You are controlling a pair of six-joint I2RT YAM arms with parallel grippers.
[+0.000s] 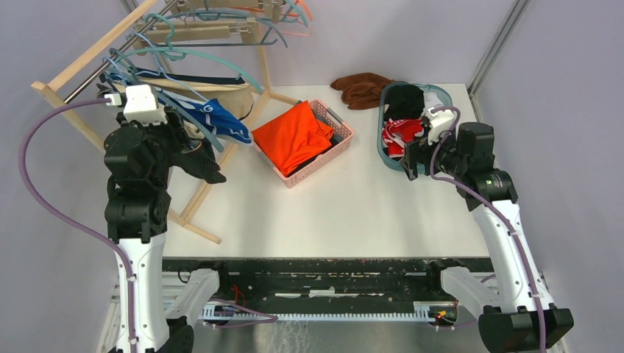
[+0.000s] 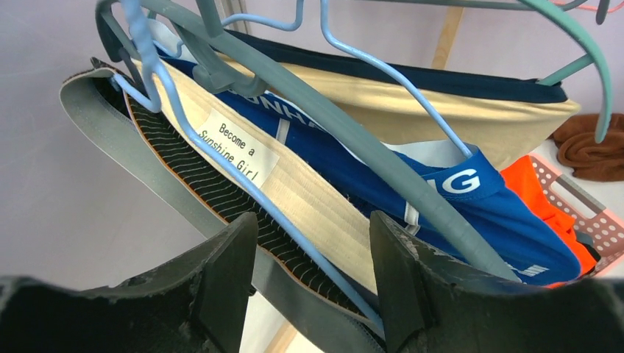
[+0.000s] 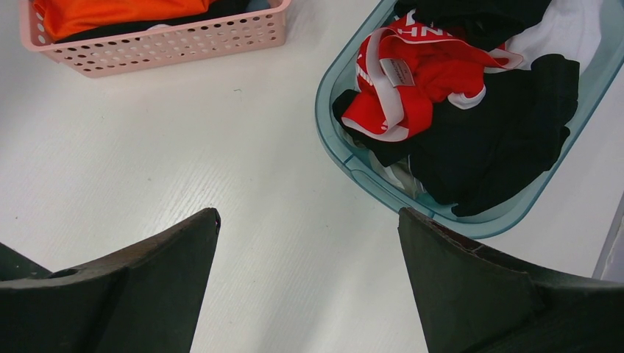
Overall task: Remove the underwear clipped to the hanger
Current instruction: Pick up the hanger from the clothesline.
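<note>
Several underwear briefs hang on plastic hangers (image 2: 353,140) on the wooden rack at the far left. In the left wrist view I see a royal blue brief with white lettering (image 2: 508,228), a beige brief (image 2: 441,110) with a navy waistband (image 2: 412,73), and a beige waistband with a white label (image 2: 239,147) over a dark striped, grey-edged brief (image 2: 191,173). My left gripper (image 2: 313,254) is open, its fingers either side of the labelled band and a light blue hanger wire (image 2: 221,158). In the top view it (image 1: 193,151) is at the hanging blue brief (image 1: 217,118). My right gripper (image 3: 309,257) is open and empty over the table.
A pink basket (image 1: 340,126) holds the orange garment in the middle. A teal basket (image 1: 383,140) with red and black clothes stands at the right, just beyond my right gripper (image 1: 409,158). A brown cloth (image 1: 362,88) lies at the back. The wooden rack (image 1: 73,66) leans over the table's left side.
</note>
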